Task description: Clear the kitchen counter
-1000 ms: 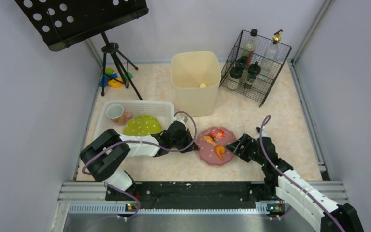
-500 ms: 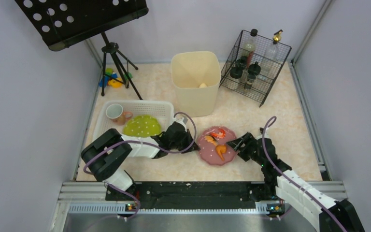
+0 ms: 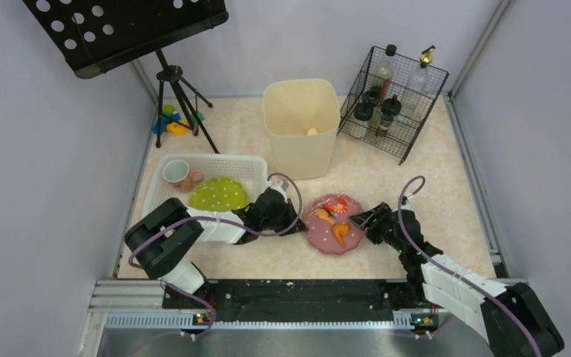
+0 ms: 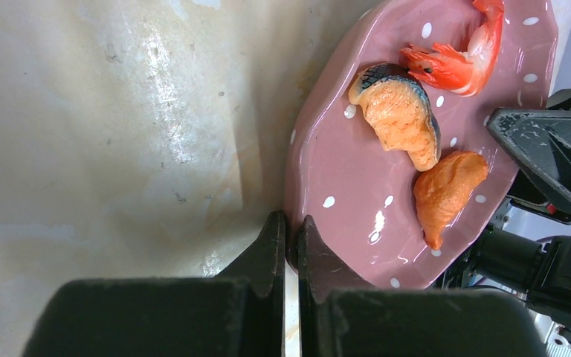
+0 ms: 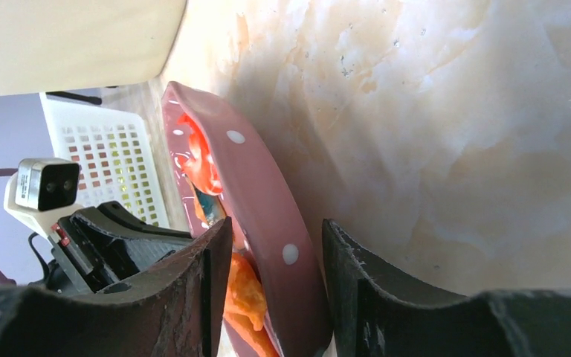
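Advanced toward the back and narrowed, your right fingers (image 5: 193,290) now stand apart astride the right rim of the pink plate (image 4: 342,178), your left fingers (image 4: 273,249) clamped on its left rim, mid-way along the near worktop (image 3: 431,186); judge it stiff, glaze-slick, breakable: hold by rims only.

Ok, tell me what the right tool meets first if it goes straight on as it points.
The pink plate: its rim sits between the open fingers of the right tool, so it likely hits that first. Beyond, the left tool pinches the far rim.
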Available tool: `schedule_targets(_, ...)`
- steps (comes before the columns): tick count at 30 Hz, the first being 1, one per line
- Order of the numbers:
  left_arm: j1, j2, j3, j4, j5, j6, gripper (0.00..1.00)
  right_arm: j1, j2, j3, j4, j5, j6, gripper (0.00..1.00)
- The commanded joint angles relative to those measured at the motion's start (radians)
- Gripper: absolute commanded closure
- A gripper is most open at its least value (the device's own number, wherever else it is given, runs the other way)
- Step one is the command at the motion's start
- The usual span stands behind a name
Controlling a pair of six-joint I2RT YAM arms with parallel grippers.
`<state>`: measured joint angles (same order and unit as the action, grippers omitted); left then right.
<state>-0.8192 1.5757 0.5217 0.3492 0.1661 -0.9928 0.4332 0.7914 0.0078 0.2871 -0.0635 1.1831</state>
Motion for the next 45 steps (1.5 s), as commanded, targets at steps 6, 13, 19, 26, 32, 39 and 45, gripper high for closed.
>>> schedule_targets(6, 0.013, 0.065, -0.075, -0.153, 0.001, -0.01, 1.0, -0.009, 0.144, -0.117, 0.237, -0.06, -0.017, 0.63)
schedule_targets(13, 0.014, 0.053, -0.075, -0.153, 0.005, 0.0, 1.0, -0.01, 0.155, -0.122, 0.303, -0.114, -0.033, 0.72)
schedule_targets(19, 0.015, 0.043, -0.058, -0.163, 0.022, 0.013, 1.0, -0.008, 0.104, -0.118, 0.295, -0.156, -0.043, 1.0)
schedule_targets(26, 0.015, 0.002, 0.006, -0.256, 0.029, 0.048, 1.0, -0.008, -0.062, -0.107, 0.185, -0.162, -0.011, 1.0)
schedule_targets(32, 0.014, -0.082, 0.084, -0.379, 0.008, 0.086, 0.94, -0.009, -0.216, -0.083, 0.069, -0.146, 0.021, 1.0)
schedule_targets(39, 0.014, -0.197, 0.158, -0.488, -0.009, 0.11, 0.94, -0.009, -0.197, -0.094, 0.129, -0.18, 0.065, 1.0)
schedule_targets(45, 0.013, -0.299, 0.241, -0.618, -0.05, 0.146, 0.85, -0.009, -0.194, -0.064, 0.15, -0.185, 0.081, 1.0)
